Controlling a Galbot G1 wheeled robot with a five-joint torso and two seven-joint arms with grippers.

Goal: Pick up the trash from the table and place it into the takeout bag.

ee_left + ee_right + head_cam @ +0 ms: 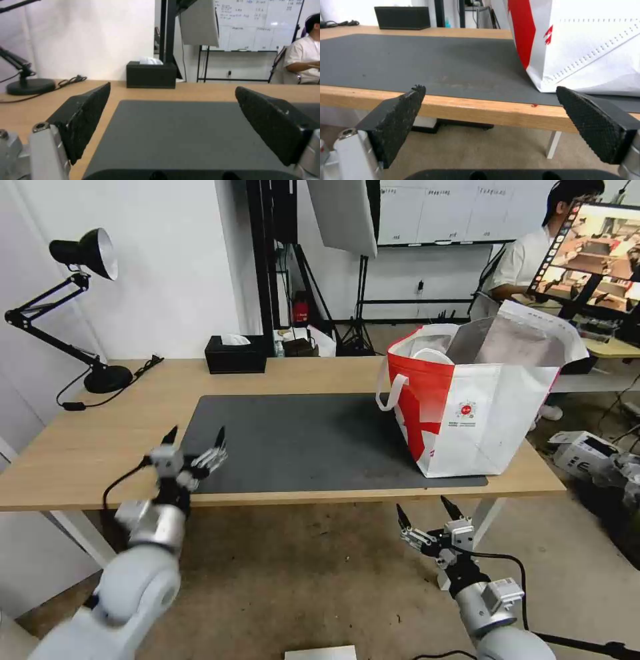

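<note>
1. Plainly, in the head view, the desk (pixel 87 447) carries no loose trash that I can see: its dark mat (pixel 300 440) is bare, and the takeout bag (pixel 477 400) stands upright on the mat's right end, near the desk's front right corner, mouth up, its long axis running along the desk's length, logo side facing the front edge. Something white shows inside the foil lining; what it is I cannot tell. The left tool (pixel 195 439) hovers over the front edge by the mat's front left corner, spread wide and empty. The right tool (pixel 424 511) hovers in front of the front edge, slightly above table-top height, also spread wide and empty.

2. From the left wrist view, the black tissue box (pixel 151 75) sits at the back edge, beyond the bare mat, and the lamp base (pixel 30 86) stands toward the desk's back left corner.

3. From the right wrist view, the bag's lower corner rests on the mat close to the front edge.

Judging by this, the collecting step looks finished; any next move calls only for checking for leftovers.
</note>
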